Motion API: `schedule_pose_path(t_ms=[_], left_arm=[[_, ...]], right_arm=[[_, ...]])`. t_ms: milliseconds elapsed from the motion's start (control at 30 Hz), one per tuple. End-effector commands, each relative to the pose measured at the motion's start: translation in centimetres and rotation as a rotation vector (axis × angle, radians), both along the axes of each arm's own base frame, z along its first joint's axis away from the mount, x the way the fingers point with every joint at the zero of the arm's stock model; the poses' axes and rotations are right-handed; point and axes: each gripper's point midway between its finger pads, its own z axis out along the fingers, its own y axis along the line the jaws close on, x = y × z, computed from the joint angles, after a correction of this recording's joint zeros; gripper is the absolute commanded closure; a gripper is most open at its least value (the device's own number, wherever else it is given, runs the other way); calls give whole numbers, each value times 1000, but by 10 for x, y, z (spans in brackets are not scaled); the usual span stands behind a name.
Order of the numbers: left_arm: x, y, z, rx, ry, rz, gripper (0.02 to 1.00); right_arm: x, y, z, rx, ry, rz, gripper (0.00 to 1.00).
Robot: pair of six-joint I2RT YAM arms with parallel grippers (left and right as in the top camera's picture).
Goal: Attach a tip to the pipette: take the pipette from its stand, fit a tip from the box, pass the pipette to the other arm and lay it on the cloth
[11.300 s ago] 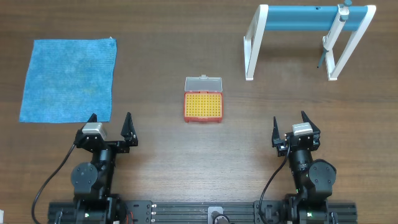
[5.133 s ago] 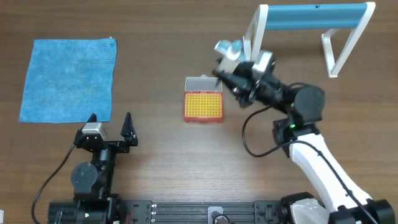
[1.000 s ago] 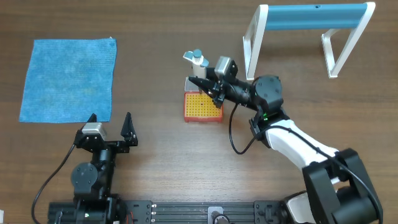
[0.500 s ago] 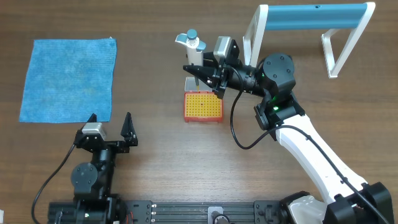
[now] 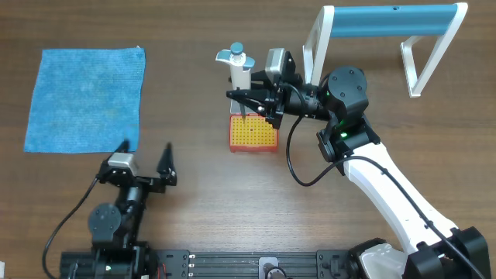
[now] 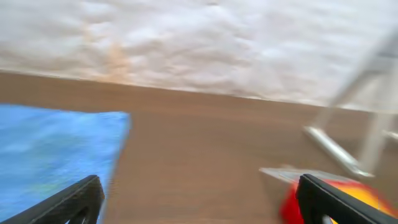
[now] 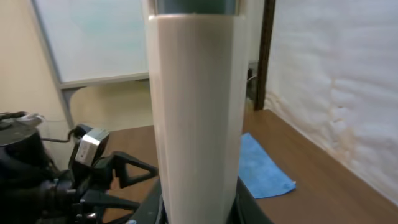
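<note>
- The cloth lies flat at far left, with bare table on its open sides.
- My left gripper sits low near its base, fingers spread and holding nothing.
- The box stands mid-table, an orange tray of yellow tips.
- My right gripper is clamped on the pipette near the box. The pipette is upright, with a white body and a blue-grey cap.
- The stand is at far right, well apart.

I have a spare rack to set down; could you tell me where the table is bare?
Free: between the cloth and the tip box; on the right, between the stand and the right arm. Crowded: around the tip box, where that arm holds the pipette.
</note>
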Motion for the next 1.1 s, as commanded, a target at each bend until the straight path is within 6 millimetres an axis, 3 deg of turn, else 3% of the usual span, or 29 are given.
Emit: schedule_pose_path(t_ms=[33, 100, 200, 367, 533, 633, 733, 867, 1000, 1100], left_arm=[[-19, -56, 1, -22, 1, -342, 25], [-23, -62, -1, -25, 8, -386, 20], [-21, -58, 27, -52, -98, -362, 23], [-19, -51, 62, -124, -125, -318, 20], [2, -40, 129, -128, -95, -294, 23], [20, -54, 169, -132, -50, -449, 23], [22, -86, 197, -142, 3, -752, 23], [15, -103, 210, -307, 143, -980, 20], [19, -103, 205, -559, 353, -962, 23], [12, -106, 207, -549, 362, -1009, 23]], right_arm=[[-13, 1, 16, 32, 86, 58, 925], [-14, 2, 16, 33, 90, 63, 925], [-14, 2, 16, 33, 90, 63, 925], [-15, 2, 16, 33, 90, 63, 925], [-15, 2, 16, 35, 108, 65, 925], [-15, 2, 16, 36, 113, 65, 923], [-18, 6, 17, 46, 164, 82, 925], [-41, 27, 17, 40, 166, 159, 925], [-58, 41, 17, 35, 167, 215, 925], [-67, 48, 17, 33, 167, 244, 925]])
